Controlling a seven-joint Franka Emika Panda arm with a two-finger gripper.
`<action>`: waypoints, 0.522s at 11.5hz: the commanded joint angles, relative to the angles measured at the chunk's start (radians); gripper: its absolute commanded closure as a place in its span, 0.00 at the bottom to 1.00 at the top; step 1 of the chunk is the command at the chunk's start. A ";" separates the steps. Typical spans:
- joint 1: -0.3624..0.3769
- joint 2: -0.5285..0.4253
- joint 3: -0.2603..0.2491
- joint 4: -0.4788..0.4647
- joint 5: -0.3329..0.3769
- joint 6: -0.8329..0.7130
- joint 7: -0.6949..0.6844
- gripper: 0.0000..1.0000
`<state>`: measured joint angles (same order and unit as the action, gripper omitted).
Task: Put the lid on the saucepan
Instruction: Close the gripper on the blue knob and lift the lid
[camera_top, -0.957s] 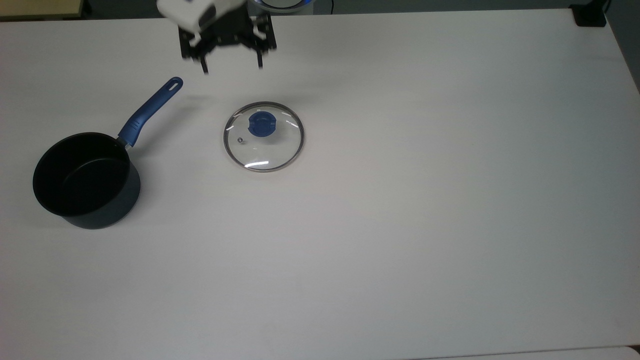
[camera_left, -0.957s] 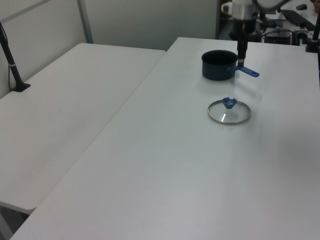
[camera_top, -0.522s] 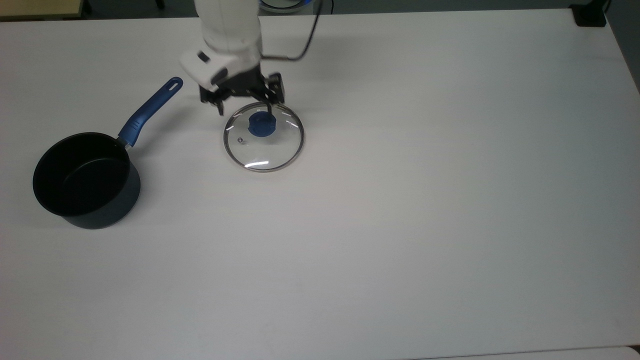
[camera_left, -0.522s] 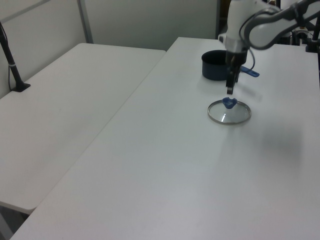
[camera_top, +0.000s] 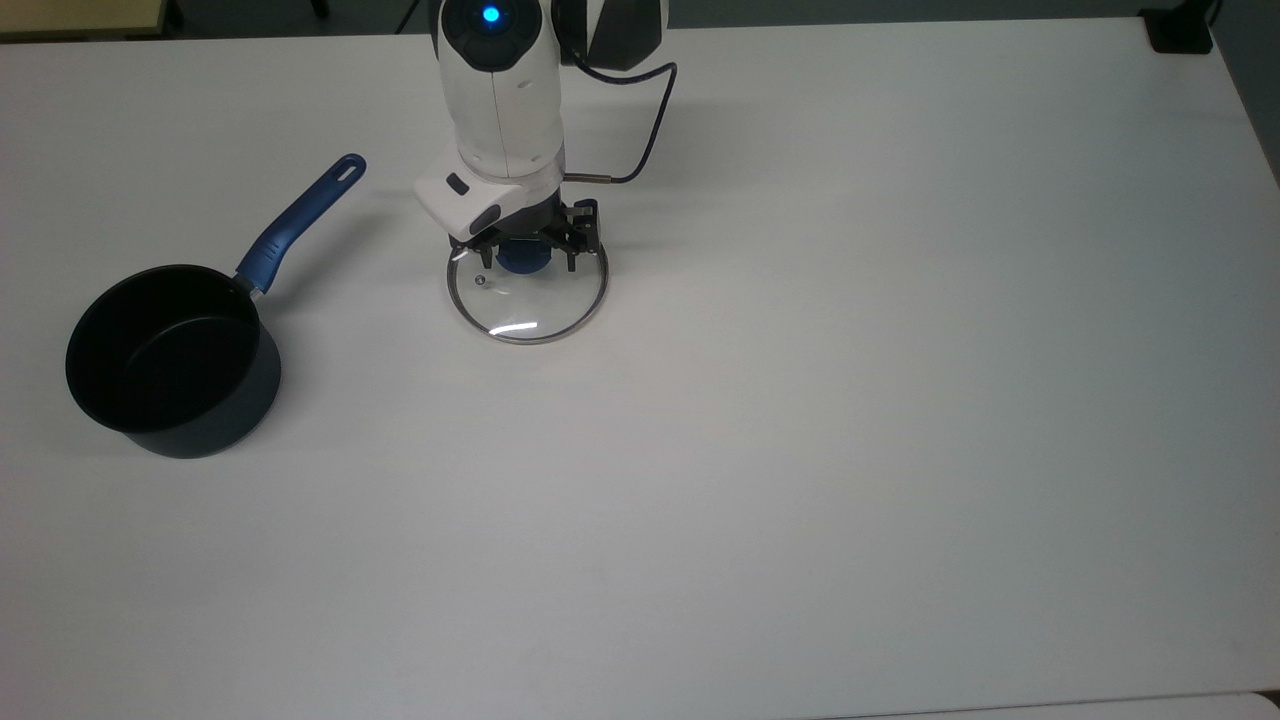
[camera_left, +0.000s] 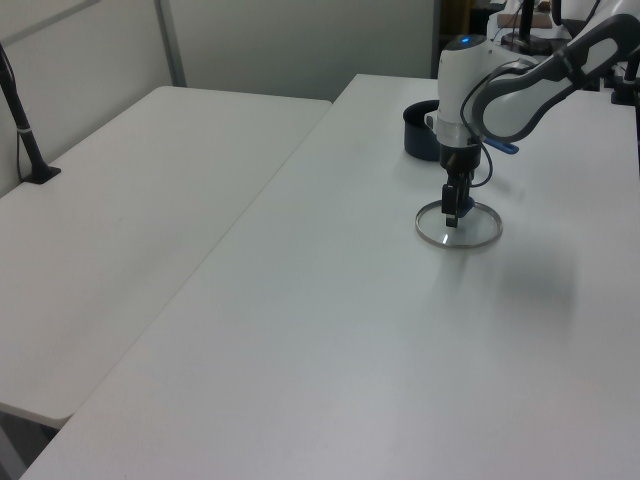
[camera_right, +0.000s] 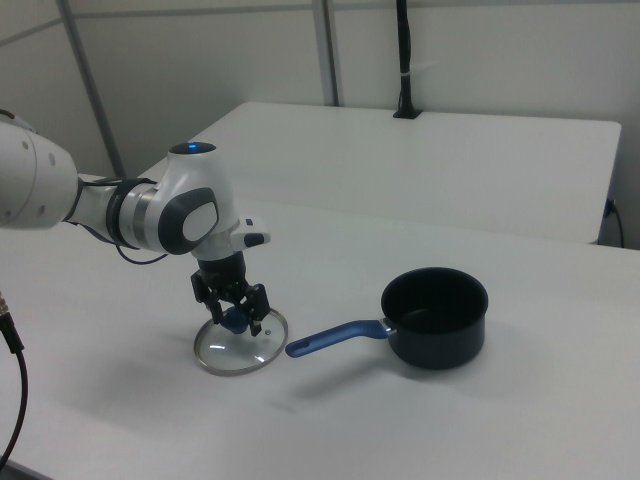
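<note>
The lid (camera_top: 526, 308), clear glass with a steel rim and a blue knob (camera_top: 522, 260), lies flat on the white table (camera_top: 820, 420). My gripper (camera_top: 526, 262) is lowered over the knob, open, with one finger on each side of it and small gaps between. The right view shows the gripper (camera_right: 234, 322) straddling the knob above the lid (camera_right: 236, 354); the left view shows the gripper (camera_left: 451, 214) at the lid (camera_left: 477, 232). The saucepan (camera_top: 165, 355) stands upright toward the top view's left, black inside, its blue handle (camera_top: 300, 215) pointing toward the arm. It appears again as saucepan (camera_right: 435, 320) and saucepan (camera_left: 417, 140).
A black cable (camera_top: 645, 150) loops off the arm's wrist. A black block (camera_top: 1180, 30) sits at the table's far corner on the top view's right. A second white table (camera_left: 130, 200) adjoins, with a black post (camera_left: 22, 120) clamped on it.
The arm has come down over the lid, so the open fingers now flank the knob. Lid and saucepan have not moved.
</note>
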<state>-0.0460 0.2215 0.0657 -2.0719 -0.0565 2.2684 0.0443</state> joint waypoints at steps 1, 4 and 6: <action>-0.009 -0.037 0.005 0.021 -0.002 -0.004 0.025 0.61; -0.009 -0.071 0.005 0.230 0.001 -0.292 0.034 0.62; -0.011 -0.061 0.000 0.361 0.004 -0.331 0.032 0.62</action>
<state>-0.0537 0.1621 0.0657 -1.8453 -0.0563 2.0065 0.0605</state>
